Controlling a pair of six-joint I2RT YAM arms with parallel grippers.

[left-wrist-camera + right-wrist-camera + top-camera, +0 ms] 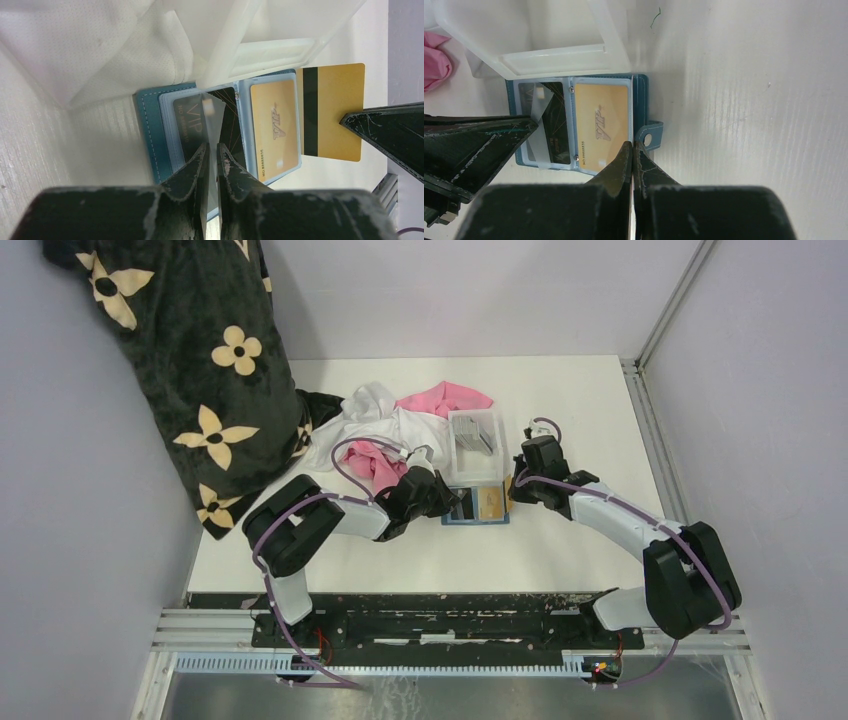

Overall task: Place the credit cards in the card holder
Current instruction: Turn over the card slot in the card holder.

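The teal-blue card holder (476, 506) lies open on the table in front of the clear tray. One clear sleeve holds a black card (187, 127), the sleeve beside it a gold card (274, 127). My left gripper (212, 146) is shut on a loose clear sleeve (214, 112) of the card holder and lifts it. My right gripper (632, 145) is shut on another gold credit card (335, 110) with a black stripe. It holds this card just off the holder's right edge, by the snap tab (650, 137). Grey credit cards (478, 440) lie in the tray.
The clear plastic tray (475, 420) stands just behind the holder. White and pink cloths (400, 425) lie heaped to its left. A dark flowered fabric (200, 370) hangs over the table's left side. Bare table (590, 410) lies to the right.
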